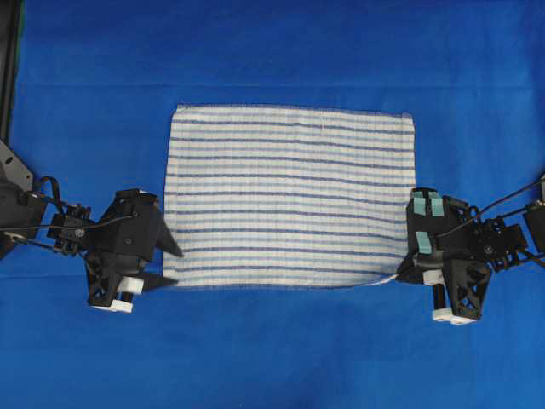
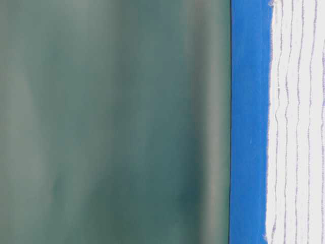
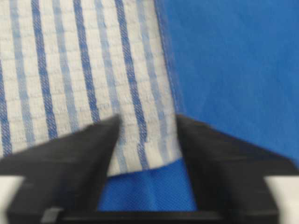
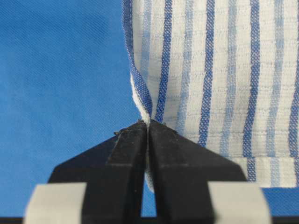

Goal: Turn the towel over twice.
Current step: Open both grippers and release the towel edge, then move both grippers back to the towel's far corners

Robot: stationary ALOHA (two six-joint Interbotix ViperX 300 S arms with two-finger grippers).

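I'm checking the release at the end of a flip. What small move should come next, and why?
Probably open the right gripper and let go: its jaws pinch the hem at a near corner of the towel, lifting a small fold there, while the left gripper stands open over the other near corner and the towel otherwise lies flat on the blue table covering.

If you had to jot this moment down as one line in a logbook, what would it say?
towel: flat on blue table cover | left gripper: fingers open, straddling near corner | right gripper: fingers shut, pinching towel edge
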